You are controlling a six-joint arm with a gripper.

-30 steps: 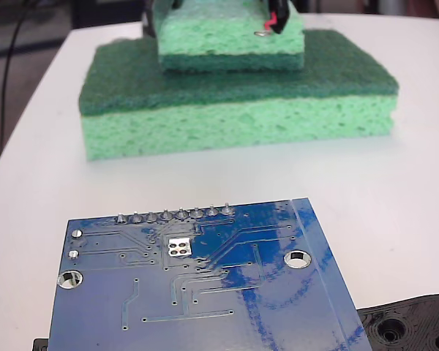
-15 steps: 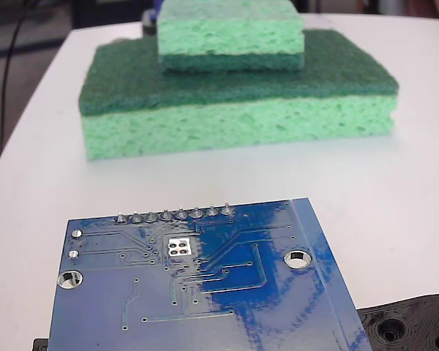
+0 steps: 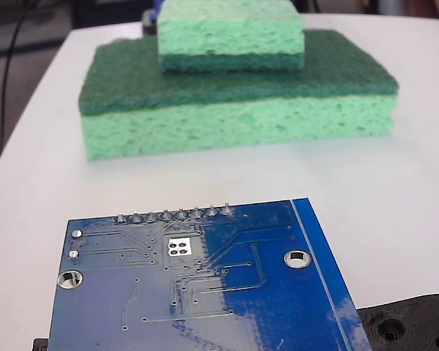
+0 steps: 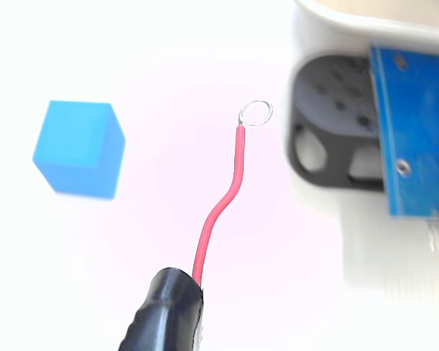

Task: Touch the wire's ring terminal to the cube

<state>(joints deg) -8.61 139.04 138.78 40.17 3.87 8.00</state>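
In the wrist view the cube (image 4: 79, 148) is a small blue block on the white table at the left. The wire's ring terminal (image 4: 255, 112), a thin silver ring on a red wire (image 4: 227, 197), hangs well to the right of the cube and does not touch it. The wire rises from the black tip of one of my gripper's fingers at the bottom edge, to which it is fixed. No arm, gripper or ring appears in the fixed view. There, only a sliver of blue (image 3: 159, 7) shows behind the small sponge block (image 3: 230, 36).
The small light-green sponge block lies on a wide green sponge slab (image 3: 234, 110) at the back of the table. A blue circuit board (image 3: 197, 285) (image 4: 417, 124) rests on a black bracket (image 3: 413, 325) (image 4: 329, 135), close to the right of the ring.
One second ago the gripper and ring were at the small sponge block's upper right in the fixed view. They have since left that view. Sponges and board have not moved.
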